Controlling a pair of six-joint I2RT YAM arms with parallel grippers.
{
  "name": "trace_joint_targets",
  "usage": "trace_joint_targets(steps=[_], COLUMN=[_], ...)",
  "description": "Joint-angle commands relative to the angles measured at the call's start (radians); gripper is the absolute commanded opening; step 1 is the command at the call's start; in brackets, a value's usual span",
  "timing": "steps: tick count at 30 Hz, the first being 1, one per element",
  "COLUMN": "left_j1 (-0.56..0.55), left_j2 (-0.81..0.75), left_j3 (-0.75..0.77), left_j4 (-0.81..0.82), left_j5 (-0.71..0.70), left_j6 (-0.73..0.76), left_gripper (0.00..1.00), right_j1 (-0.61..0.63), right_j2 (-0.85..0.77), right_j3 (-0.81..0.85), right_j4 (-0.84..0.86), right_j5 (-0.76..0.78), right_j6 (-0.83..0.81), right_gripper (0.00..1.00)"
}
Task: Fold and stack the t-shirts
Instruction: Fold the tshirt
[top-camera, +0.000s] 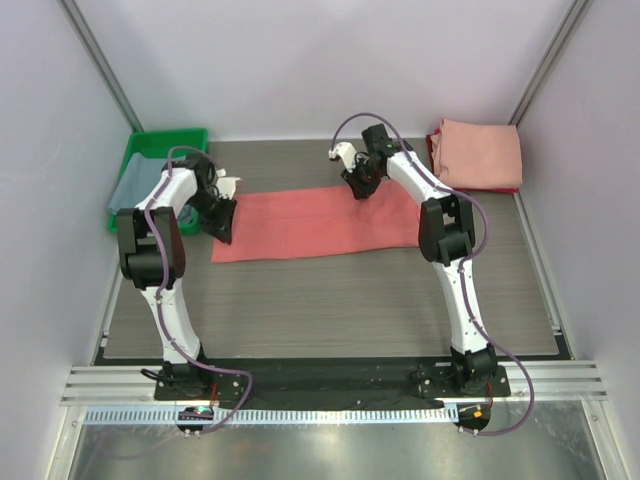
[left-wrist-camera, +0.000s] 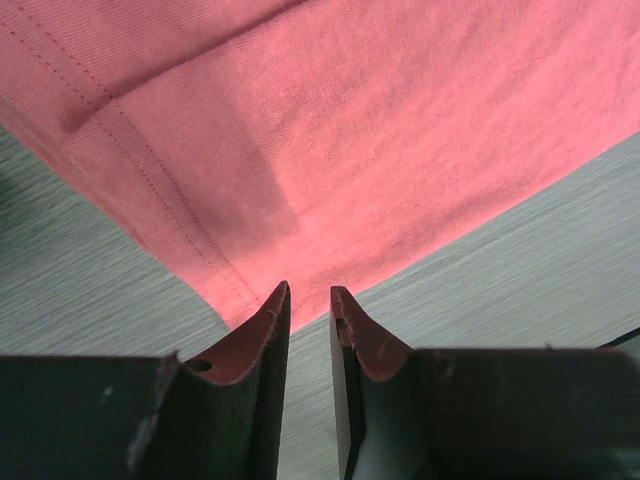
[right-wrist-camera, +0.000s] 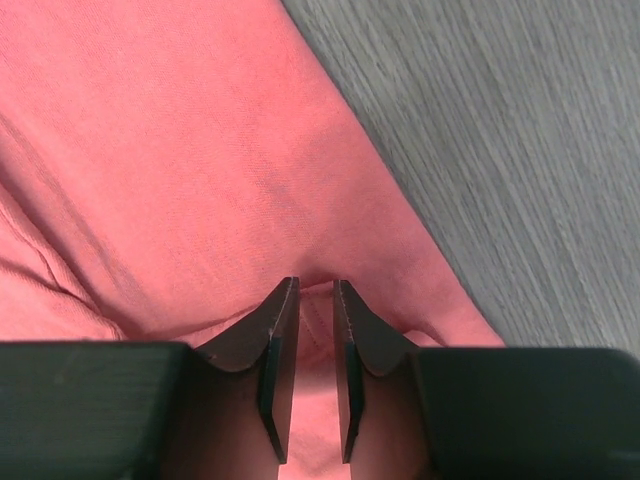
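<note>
The coral-red t-shirt lies folded into a long flat strip across the middle of the table. My left gripper sits at the strip's left end. In the left wrist view its jaws stand slightly apart right at the shirt's stitched corner, and the cloth's edge shows between their tips, with bare table below it. My right gripper is down on the strip's far edge. Its jaws are closing on a puckered fold of the coral-red cloth. The pale pink t-shirt lies folded at the back right. The grey-blue t-shirt rests in the tray.
The green plastic tray stands at the back left corner, just behind my left arm. A red edge shows under the pale pink shirt. Grey wood-grain table runs between the strip and the arm bases.
</note>
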Motion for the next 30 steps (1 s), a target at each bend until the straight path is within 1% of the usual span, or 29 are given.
trace_joint_targets(steps=[1, 7, 10, 11, 14, 23, 26, 30], left_j1=[-0.004, -0.006, -0.004, -0.004, -0.006, -0.004, -0.004, -0.006], left_j2=[0.0, 0.001, 0.004, 0.006, 0.009, 0.021, 0.03, 0.036], left_j3=[0.032, 0.036, 0.039, 0.039, 0.045, 0.048, 0.059, 0.072], left_j4=[-0.009, -0.01, -0.012, -0.01, -0.013, -0.007, -0.01, -0.013], left_j5=[-0.002, -0.006, -0.008, -0.008, -0.01, 0.001, 0.007, 0.01], left_j6=[-0.009, -0.008, -0.007, -0.007, -0.005, -0.007, -0.009, -0.012], left_gripper=[0.24, 0.24, 0.23, 0.24, 0.23, 0.23, 0.23, 0.23], right_j1=[0.006, 0.004, 0.004, 0.004, 0.004, 0.033, 0.05, 0.058], right_j2=[0.013, 0.021, 0.021, 0.021, 0.007, -0.16, -0.176, -0.15], right_j3=[0.007, 0.012, 0.013, 0.015, 0.02, -0.052, -0.072, -0.072], right_j4=[0.023, 0.026, 0.032, 0.033, 0.044, 0.079, 0.08, 0.087], right_j5=[0.0, 0.006, 0.013, 0.014, 0.022, 0.008, 0.002, 0.005], right_j6=[0.013, 0.014, 0.018, 0.022, 0.031, 0.013, 0.001, 0.001], right_gripper=[0.25, 0.19, 0.13, 0.09, 0.06, 0.05, 0.05, 0.05])
